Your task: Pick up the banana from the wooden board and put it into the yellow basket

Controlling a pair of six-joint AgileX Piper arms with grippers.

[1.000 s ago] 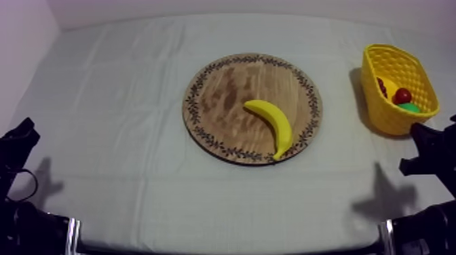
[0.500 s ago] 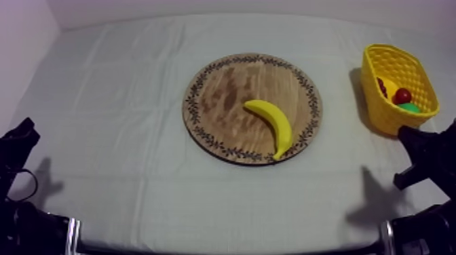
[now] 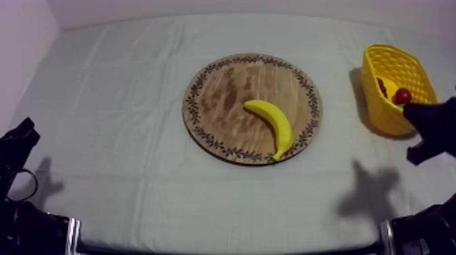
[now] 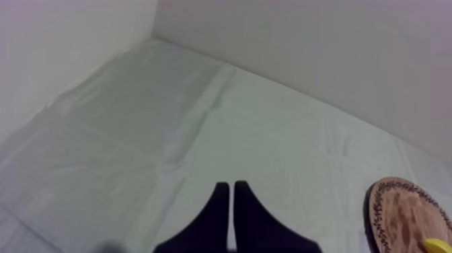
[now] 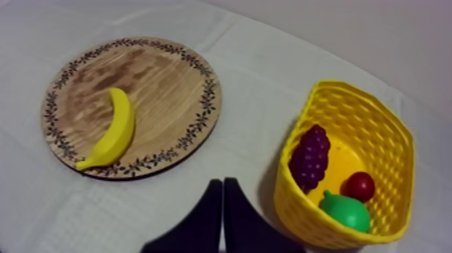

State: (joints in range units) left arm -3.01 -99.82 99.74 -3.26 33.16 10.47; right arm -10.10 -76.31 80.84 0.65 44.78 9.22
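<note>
The banana (image 3: 271, 125) lies on the wooden board (image 3: 224, 88), toward its 4 o'clock rim. The yellow basket (image 3: 377, 102) stands at the board's 3 o'clock. The left gripper (image 4: 231, 188) and right gripper (image 5: 222, 183) each have fingers pressed together, holding nothing.

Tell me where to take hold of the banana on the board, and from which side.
Grip the banana at its thick middle, across its width, coming straight down from above with the right claw, which is shut and must open first. The banana lies flat on the wooden board, so only its long sides are free. Its curved ends taper and would probably slip.
</note>
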